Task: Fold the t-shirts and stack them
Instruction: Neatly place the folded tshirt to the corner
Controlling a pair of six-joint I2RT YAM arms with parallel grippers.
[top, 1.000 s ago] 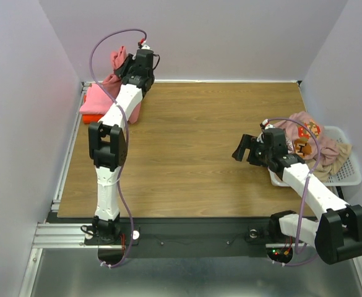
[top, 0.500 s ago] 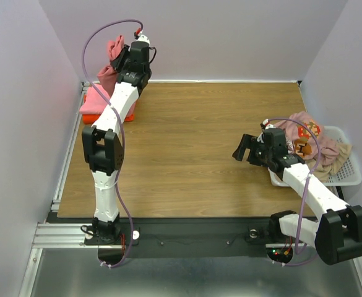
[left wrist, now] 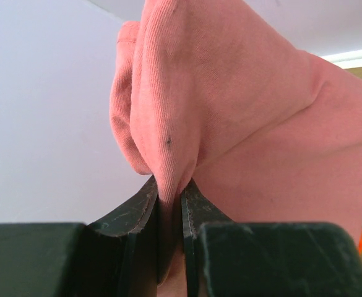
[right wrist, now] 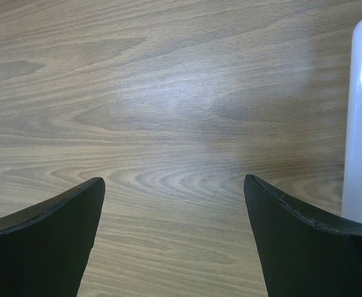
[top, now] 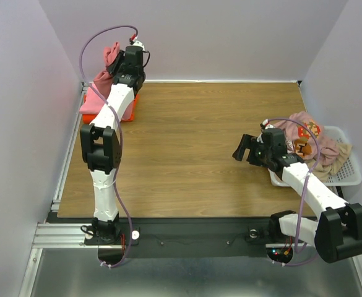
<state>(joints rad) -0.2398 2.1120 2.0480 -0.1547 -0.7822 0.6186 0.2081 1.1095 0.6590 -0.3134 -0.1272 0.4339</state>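
Observation:
My left gripper (top: 120, 62) is shut on a fold of the dusty rose-red t-shirt (top: 111, 57) and holds it up at the far left corner; the cloth fills the left wrist view (left wrist: 230, 105), pinched between the fingers (left wrist: 196, 207). Below it lies a light pink t-shirt (top: 93, 99) on a bright orange one (top: 129, 112). My right gripper (top: 242, 148) is open and empty over bare wood, left of the basket. The pale pink printed t-shirt (top: 305, 130) and a beige t-shirt (top: 336, 154) lie heaped in the white basket (top: 349, 178).
The walls of the enclosure stand close behind and left of the shirt pile. The white basket's rim shows at the right edge of the right wrist view (right wrist: 361, 124). The wooden table (top: 193, 148) lies between the two arms.
My left gripper has moved further back and left, lifting the rose-red t-shirt higher against the wall. The right arm has not moved.

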